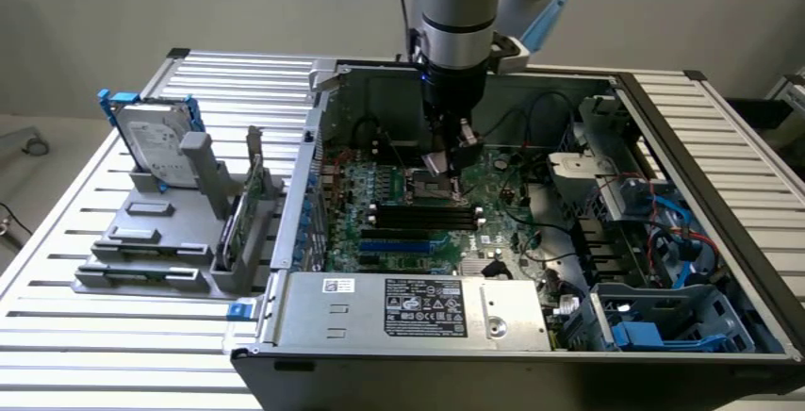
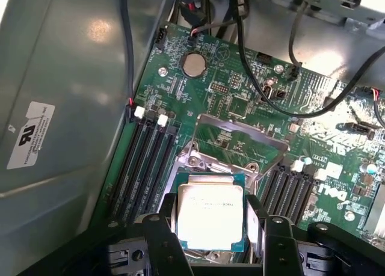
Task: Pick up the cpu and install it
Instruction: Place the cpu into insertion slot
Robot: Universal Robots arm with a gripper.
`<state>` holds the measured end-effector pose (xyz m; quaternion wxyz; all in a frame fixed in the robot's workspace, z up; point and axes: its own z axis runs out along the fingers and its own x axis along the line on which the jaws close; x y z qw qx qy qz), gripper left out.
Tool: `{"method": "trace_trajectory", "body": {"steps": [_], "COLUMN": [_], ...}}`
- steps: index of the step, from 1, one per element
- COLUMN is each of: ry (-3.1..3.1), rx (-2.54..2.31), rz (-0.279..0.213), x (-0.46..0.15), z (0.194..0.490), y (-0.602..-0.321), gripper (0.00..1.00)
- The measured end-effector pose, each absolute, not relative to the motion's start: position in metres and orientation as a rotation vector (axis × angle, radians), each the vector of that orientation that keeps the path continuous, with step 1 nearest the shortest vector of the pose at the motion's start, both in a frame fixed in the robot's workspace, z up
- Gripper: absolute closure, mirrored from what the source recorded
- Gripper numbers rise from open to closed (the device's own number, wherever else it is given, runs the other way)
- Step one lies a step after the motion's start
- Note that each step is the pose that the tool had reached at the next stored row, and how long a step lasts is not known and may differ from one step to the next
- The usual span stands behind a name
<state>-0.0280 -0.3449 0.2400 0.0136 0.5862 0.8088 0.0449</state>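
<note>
Item: cpu (image 2: 210, 214), likely light, stiff, fragile; handle by edges. gripper (image 2: 212, 202) fingers (image 2: 168, 228) clamped on opposite edges, seemingly over socket (image 2: 195, 163), exterior view's 12 o'clock from memory slots (image 1: 428, 215).

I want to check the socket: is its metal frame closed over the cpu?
No, the metal frame stands raised open behind the cpu, whose silver top lies uncovered.

Robotics laboratory workstation: a robot arm (image 1: 455, 15) reaches into an opened computer case (image 1: 503, 383) beside a parts fixture (image 1: 151, 241) on a slatted tabletop (image 1: 75, 345).
</note>
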Motion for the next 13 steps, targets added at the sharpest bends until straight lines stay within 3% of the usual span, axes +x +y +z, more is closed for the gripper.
{"method": "trace_trajectory", "body": {"steps": [13], "ry": [2.376], "rx": [2.015], "rz": [0.126], "x": [-0.0287], "z": [0.2374], "y": [-0.3449], "gripper": [0.45]}}
